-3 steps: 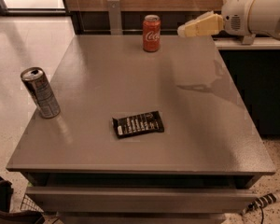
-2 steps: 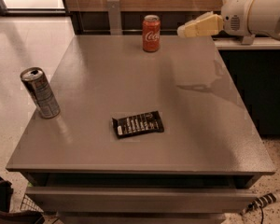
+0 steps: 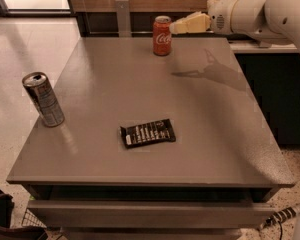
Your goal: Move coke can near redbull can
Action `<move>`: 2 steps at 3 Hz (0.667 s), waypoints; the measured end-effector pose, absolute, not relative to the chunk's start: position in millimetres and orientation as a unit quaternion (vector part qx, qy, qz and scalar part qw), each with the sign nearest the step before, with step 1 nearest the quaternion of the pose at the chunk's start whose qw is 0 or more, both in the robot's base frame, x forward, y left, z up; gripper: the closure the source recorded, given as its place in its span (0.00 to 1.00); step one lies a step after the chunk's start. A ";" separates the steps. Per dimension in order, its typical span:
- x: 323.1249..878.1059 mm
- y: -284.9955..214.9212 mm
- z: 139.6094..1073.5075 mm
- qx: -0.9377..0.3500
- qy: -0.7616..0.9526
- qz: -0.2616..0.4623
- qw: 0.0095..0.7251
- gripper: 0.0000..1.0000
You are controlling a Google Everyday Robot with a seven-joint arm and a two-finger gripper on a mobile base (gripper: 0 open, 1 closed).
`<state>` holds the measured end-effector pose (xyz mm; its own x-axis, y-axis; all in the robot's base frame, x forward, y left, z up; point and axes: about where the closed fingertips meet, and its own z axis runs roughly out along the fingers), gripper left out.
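The coke can (image 3: 161, 36), red with white script and a silver top, stands upright near the far edge of the grey table (image 3: 200, 134). The redbull can (image 3: 43, 99), slim and silver-grey, stands upright near the table's left edge, far from the coke can. My gripper (image 3: 176, 27) comes in from the right on a white arm. Its cream-coloured tip hangs above the table just to the right of the coke can's top, a small gap away. It holds nothing.
A dark snack bar wrapper (image 3: 147, 132) lies flat in the middle front of the table. A counter (image 3: 260, 46) runs behind the table at the right. A wood-panelled wall stands behind. A dark object (image 3: 0, 216) sits on the floor at the lower left.
My gripper has moved left toward the coke can and now sits close beside its top. The cans and the wrapper have not moved.
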<state>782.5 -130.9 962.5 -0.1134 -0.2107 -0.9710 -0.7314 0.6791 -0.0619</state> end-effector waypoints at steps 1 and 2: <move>826.0 -93.5 934.9 -0.331 0.710 0.269 0.560 0.00; 843.8 -71.2 915.3 -0.329 0.714 0.291 0.546 0.00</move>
<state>843.8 -71.2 915.3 -0.1880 -0.1510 -0.9705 -0.7871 0.6142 0.0569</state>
